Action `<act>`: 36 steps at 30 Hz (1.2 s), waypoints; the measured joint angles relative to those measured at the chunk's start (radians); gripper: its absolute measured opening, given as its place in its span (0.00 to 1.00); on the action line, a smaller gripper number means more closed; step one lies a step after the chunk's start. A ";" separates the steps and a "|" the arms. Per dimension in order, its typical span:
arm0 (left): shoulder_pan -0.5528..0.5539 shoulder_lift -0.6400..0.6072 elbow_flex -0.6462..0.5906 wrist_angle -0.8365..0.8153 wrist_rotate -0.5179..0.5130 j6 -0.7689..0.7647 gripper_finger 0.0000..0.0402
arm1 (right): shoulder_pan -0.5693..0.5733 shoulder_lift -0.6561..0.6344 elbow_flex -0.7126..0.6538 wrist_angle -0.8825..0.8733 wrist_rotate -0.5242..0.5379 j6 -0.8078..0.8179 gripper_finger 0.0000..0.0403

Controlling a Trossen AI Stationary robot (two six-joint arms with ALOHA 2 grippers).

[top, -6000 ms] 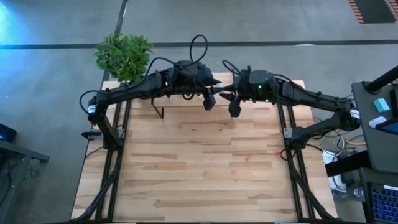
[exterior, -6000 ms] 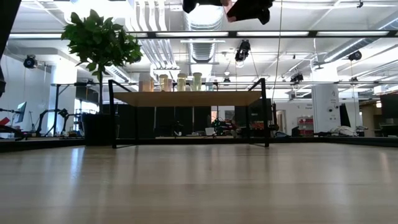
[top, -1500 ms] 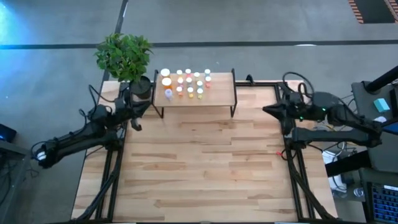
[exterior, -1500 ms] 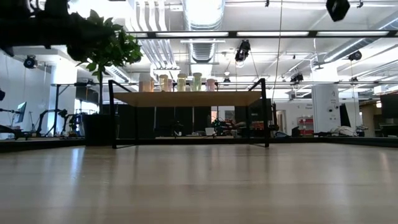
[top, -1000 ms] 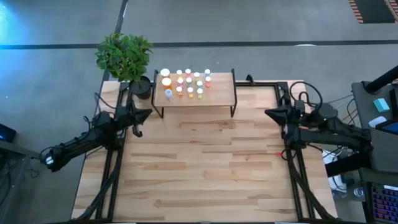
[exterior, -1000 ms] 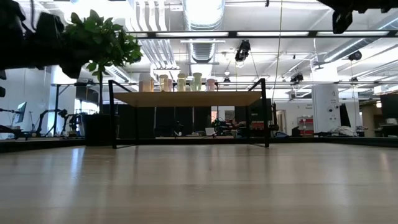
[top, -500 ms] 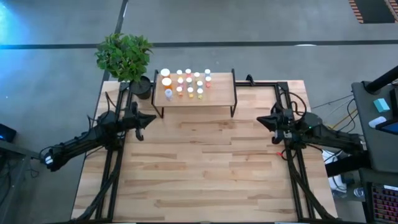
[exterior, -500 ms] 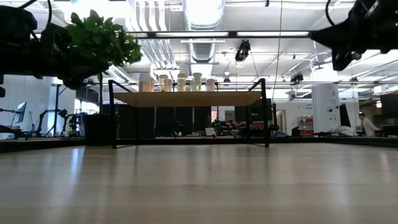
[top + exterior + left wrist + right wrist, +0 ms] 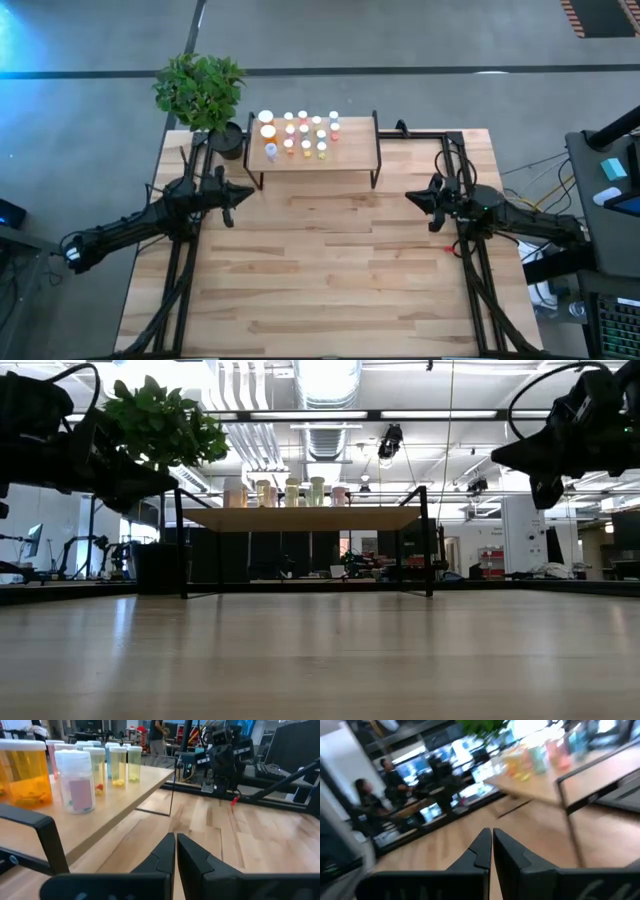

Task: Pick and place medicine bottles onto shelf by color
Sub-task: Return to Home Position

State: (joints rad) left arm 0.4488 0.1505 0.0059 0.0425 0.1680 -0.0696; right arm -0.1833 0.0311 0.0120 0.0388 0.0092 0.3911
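Several medicine bottles point(image 9: 295, 132) with white caps stand upright in rows on the left half of the shelf point(image 9: 345, 152), a light-wood board on a black wire frame at the table's far edge. The left wrist view shows an orange bottle point(image 9: 24, 774) and a pinkish one point(image 9: 75, 782) close by. My left gripper point(image 9: 237, 191) hovers shut, near the shelf's left legs. My right gripper point(image 9: 412, 197) hovers shut to the right of the shelf. In the low view the bottles point(image 9: 288, 492) show above the shelf board point(image 9: 300, 518).
A potted plant point(image 9: 202, 90) stands at the table's far left corner beside the shelf. Black frame rails point(image 9: 185, 260) run along both table sides. The butcher-block tabletop point(image 9: 330, 270) stretches in front of the shelf. People show in the room behind, in the right wrist view.
Both arms have come down lower at their sides of the table. My right gripper has moved toward the table's right and near edge. My left gripper has swung toward the left, ending beside the shelf's left legs. Both have closed; the bottles have not moved.
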 joint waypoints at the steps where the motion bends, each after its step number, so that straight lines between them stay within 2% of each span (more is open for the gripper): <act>1: 0.000 0.003 0.000 0.000 0.000 0.000 0.00 | 0.000 0.000 0.000 -0.001 0.028 -0.015 0.02; 3: 0.000 0.013 0.000 0.000 0.000 0.000 0.00 | 0.000 0.005 0.000 -0.015 0.060 -0.071 0.02; 9: 0.000 0.034 -0.001 0.000 0.000 -0.001 0.00 | 0.000 0.023 0.000 -0.018 0.063 -0.173 0.02; 18: 0.000 0.049 -0.001 0.000 0.000 -0.001 0.00 | 0.000 0.017 0.000 -0.006 0.068 -0.205 0.02; 24: 0.000 0.045 -0.001 0.001 0.000 -0.001 0.00 | 0.002 0.016 0.000 0.027 -0.006 -0.176 0.02; 31: 0.001 0.045 -0.001 0.001 0.000 -0.001 0.00 | 0.002 0.034 0.002 -0.010 -0.093 -0.173 0.02; 36: 0.000 0.045 -0.001 0.001 0.000 -0.001 0.00 | 0.002 0.039 0.066 -0.027 -0.097 -0.212 0.02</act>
State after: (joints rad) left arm 0.4492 0.1959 0.0048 0.0437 0.1684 -0.0708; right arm -0.1810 0.0701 0.0776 0.0115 -0.0876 0.1788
